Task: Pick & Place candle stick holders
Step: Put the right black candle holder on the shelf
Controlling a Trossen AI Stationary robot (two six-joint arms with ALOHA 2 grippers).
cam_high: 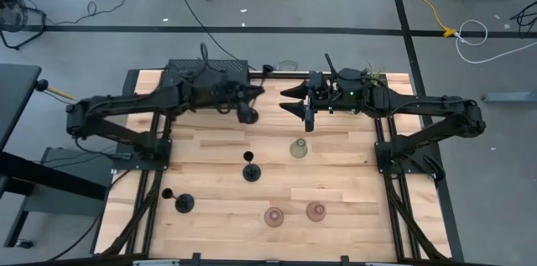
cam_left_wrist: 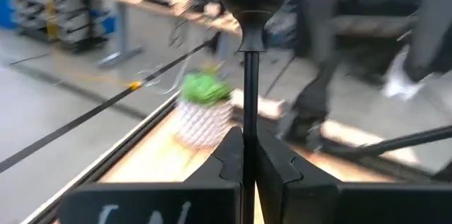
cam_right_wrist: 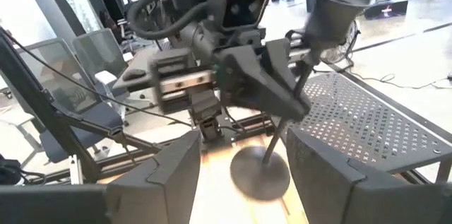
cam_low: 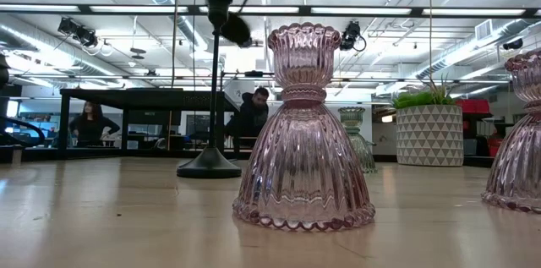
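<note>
Candle stick holders are sitting spread out on the table [cam_high: 336,182]: two pink glass ones [cam_high: 273,216] near the front, a pale green one [cam_high: 298,148], and two black ones [cam_high: 251,170]. A third black holder [cam_left_wrist: 250,54] is being carried up in the air near the black mesh box [cam_high: 205,71]. The left gripper [cam_left_wrist: 244,160] is pinching its thin stem tight so it is not slipping. The right gripper [cam_right_wrist: 244,174] is about half open just beside it, holding nothing

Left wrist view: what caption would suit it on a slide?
Left gripper shut on a black candle holder's thin stem, potted plant behind.
</note>
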